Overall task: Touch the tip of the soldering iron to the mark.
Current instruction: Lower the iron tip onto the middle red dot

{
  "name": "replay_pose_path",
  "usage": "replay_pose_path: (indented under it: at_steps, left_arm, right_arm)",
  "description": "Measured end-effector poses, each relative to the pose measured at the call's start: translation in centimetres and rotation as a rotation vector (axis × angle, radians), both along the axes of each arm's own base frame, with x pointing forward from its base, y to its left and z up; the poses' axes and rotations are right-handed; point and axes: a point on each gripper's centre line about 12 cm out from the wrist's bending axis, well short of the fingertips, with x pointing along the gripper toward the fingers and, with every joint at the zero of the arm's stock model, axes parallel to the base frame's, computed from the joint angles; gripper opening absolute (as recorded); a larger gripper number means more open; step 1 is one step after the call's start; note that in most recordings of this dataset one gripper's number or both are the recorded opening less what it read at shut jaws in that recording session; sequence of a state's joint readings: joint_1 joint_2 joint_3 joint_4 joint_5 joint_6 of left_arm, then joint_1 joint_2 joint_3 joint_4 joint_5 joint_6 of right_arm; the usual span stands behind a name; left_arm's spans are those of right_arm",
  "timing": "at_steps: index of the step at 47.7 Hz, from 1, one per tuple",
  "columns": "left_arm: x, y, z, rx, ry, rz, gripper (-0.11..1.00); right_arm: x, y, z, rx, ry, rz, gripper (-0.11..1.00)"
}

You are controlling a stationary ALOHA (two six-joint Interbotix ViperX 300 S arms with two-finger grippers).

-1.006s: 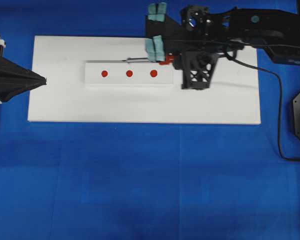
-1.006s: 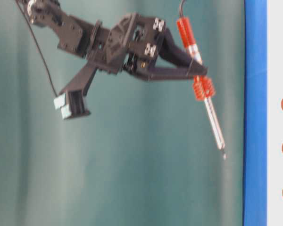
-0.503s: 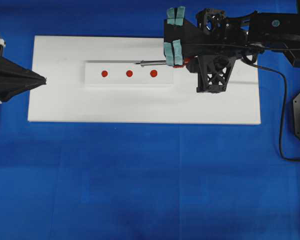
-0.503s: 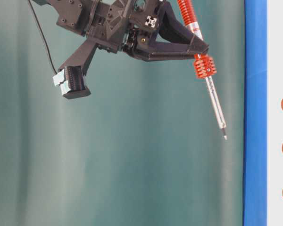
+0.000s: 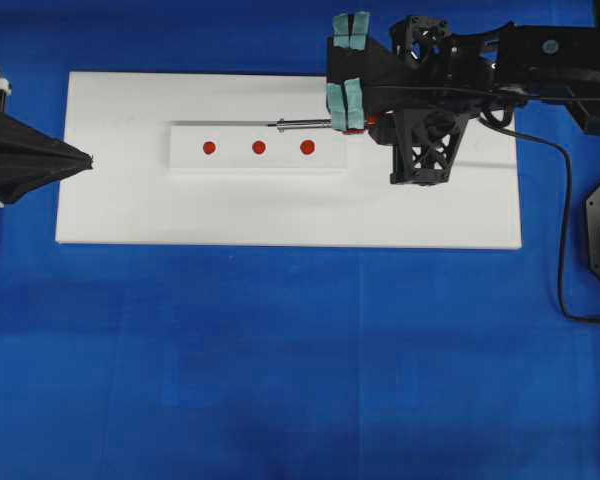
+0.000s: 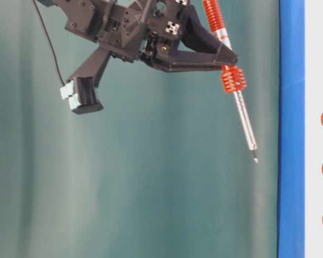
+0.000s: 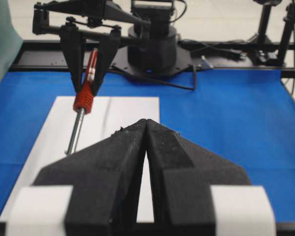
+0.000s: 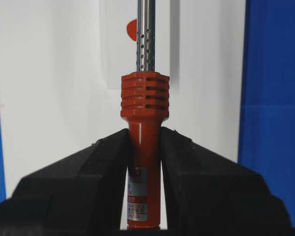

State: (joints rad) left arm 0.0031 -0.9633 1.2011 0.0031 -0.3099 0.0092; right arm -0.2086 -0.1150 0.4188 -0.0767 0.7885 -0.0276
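The soldering iron (image 5: 305,125) has a red-orange handle (image 8: 144,98) and a silver shaft (image 6: 245,121). My right gripper (image 8: 144,135) is shut on the handle. It hangs tilted, its dark tip (image 6: 255,159) in the air and clear of the white surface. From overhead the tip (image 5: 271,126) lies over the back edge of a raised white block (image 5: 330,160). That block carries three red marks (image 5: 209,147) (image 5: 259,147) (image 5: 307,147). One mark (image 8: 132,29) shows partly behind the shaft. My left gripper (image 5: 88,160) sits shut and holds nothing at the board's left edge.
The block rests on a large white board (image 5: 460,200) on a blue mat. The iron's black cord (image 5: 560,220) loops down the right side. The right arm's body (image 5: 420,140) hangs over the board's right end.
Over the last second the right gripper carried the iron to the right. In the last half second it barely moved. The left gripper stayed still.
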Motion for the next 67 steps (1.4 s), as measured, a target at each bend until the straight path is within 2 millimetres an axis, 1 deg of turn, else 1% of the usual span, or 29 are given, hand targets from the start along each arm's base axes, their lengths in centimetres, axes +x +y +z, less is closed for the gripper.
replay_pose_path:
  at_steps: [21, 30, 38, 48, 67]
  left_arm:
    - [0.0, 0.0, 0.0, -0.001, -0.002, 0.0, 0.02]
    - [0.0, 0.0, 0.0, 0.0, -0.002, 0.0, 0.02]
    - [0.0, 0.0, 0.0, 0.0, -0.002, 0.0, 0.02]
    - [0.0, 0.0, 0.0, 0.0, 0.0, 0.0, 0.02]
    - [0.0, 0.0, -0.1, 0.0, 0.002, 0.0, 0.02]
  right_arm:
    - [1.9, -0.3, -4.9, 0.017, 0.05, 0.005, 0.07]
    - [2.1, -0.3, -6.6, 0.028, 0.07, 0.001, 0.07]
    - [2.1, -0.4, -7.1, 0.028, 0.067, 0.001, 0.07]
    - [2.0, -0.9, -7.1, 0.027, 0.064, -0.009, 0.07]
    - [2.0, -0.9, -7.1, 0.026, 0.065, -0.008, 0.07]
